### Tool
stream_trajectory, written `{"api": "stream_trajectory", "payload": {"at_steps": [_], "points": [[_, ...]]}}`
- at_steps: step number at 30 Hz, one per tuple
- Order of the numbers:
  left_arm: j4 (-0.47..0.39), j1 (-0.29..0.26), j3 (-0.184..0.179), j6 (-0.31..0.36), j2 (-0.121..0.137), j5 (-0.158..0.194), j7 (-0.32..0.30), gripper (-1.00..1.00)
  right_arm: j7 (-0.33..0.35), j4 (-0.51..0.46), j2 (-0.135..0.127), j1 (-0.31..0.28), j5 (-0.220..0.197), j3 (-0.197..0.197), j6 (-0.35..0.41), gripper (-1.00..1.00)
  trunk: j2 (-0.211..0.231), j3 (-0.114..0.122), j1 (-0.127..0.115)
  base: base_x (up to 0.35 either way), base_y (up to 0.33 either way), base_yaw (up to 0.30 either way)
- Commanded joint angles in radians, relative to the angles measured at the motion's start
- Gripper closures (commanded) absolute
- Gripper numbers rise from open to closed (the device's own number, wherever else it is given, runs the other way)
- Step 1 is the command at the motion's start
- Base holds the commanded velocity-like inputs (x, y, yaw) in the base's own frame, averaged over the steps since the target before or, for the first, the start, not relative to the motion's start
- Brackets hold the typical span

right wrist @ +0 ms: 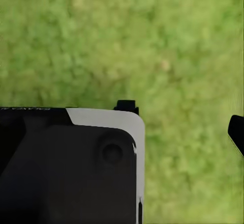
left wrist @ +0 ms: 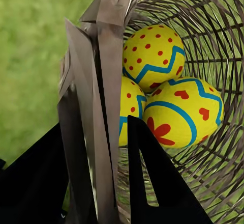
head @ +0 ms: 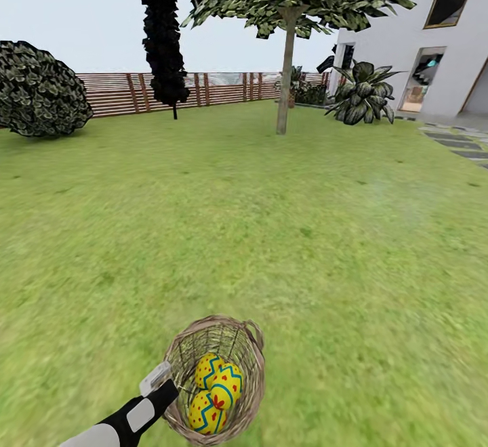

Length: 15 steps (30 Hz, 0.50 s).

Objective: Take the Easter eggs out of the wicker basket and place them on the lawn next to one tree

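Gripping the rim of the wicker basket (head: pixel 215 379), the left gripper (head: pixel 163 385) has its two fingers closed across the woven wall, one finger outside and one inside, as the left wrist view shows with the dark fingers (left wrist: pixel 152 178) straddling the flat brown rim strips. The basket appears tilted, its open mouth turned up and toward the robot, low in the head view at the end of the left arm; whether it touches the grass or is lifted clear cannot be told.

All three Easter eggs (head: pixel 215 391) lie inside the basket, bunched together and touching one another. In the left wrist view one egg (left wrist: pixel 152 56) sits deeper in the basket, a second egg (left wrist: pixel 183 113) with a red flower-like mark lies nearer the rim, and a third egg (left wrist: pixel 129 109) is partly hidden behind the gripper finger and rim.

The lawn (head: pixel 271 230) stretches green with yellowish patches to a brown slat fence (head: pixel 122 93). The tree (head: pixel 287 61) with a pale trunk and leafy canopy stands well apart from the basket, far across the grass to the right of centre. A dark conical tree (head: pixel 163 34) stands left of it, a round shrub (head: pixel 41 91) at far left, a striped broad-leaved plant (head: pixel 362 95) and a white house (head: pixel 434 40) at right, with grey stepping stones (head: pixel 461 143) beside them.

The right wrist view shows blurred grass below a dark and white casing (right wrist: pixel 71 163); the right gripper's opening cannot be told.
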Motion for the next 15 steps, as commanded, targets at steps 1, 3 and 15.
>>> {"api": "stream_trajectory", "payload": {"at_steps": [1,3,15], "points": [[-0.002,0.0,0.001,0.003,0.0,0.012,-0.003,1.0,0.001,0.004,-0.001,-0.002,0.007,-0.008,-0.007,-1.0,-0.002,-0.002,0.001,0.341,0.0,0.0],[-0.002,0.0,0.001,0.003,0.0,0.012,-0.003,1.0,0.001,0.004,-0.001,-0.002,0.007,-0.008,-0.007,-1.0,-0.002,-0.002,0.001,0.341,0.0,0.0],[-0.002,0.0,0.001,0.003,0.0,0.012,-0.003,1.0,0.001,0.004,-0.001,-0.002,0.007,-0.008,-0.007,-1.0,-0.002,-0.002,0.001,0.341,0.0,0.0]]}}
